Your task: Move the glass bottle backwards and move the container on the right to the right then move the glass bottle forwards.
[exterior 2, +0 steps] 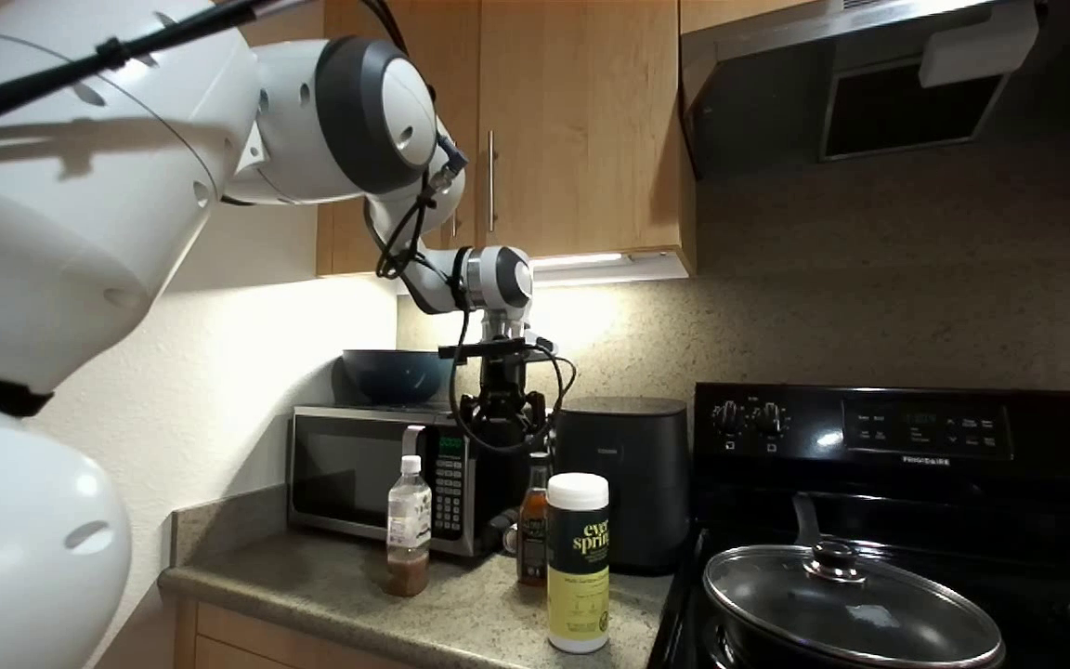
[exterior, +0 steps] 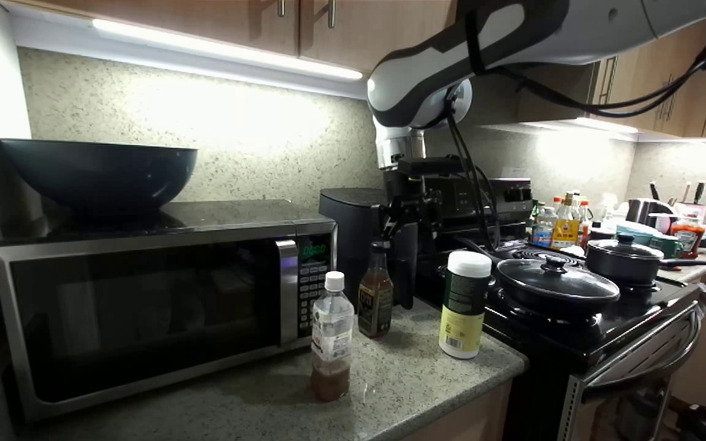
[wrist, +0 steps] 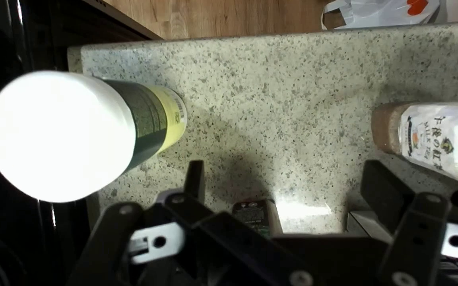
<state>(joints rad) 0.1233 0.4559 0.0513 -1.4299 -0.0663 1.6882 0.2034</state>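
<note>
Speckled bench (exterior: 414, 386) by stove (exterior 2: 814, 474): your hand (wrist: 286, 180) gapes wide, gripping nothing, above brown glass bottle (exterior: 375, 300) near air fryer (exterior 2: 623, 483). Ever Spring canister (exterior: 465, 306) stands stove-side. Backward move looks done; canister's rightward shift unclear; forward return likely remains.

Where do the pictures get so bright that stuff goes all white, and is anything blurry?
Wrist view: the lid of the tub is so bright it looks plain white, a white patch shines on the counter beside the brown bottle, and the pincer looks a bit blurry; in an exterior view: the lamp under the cupboards glows white, and the wall below looks washed out.
</note>
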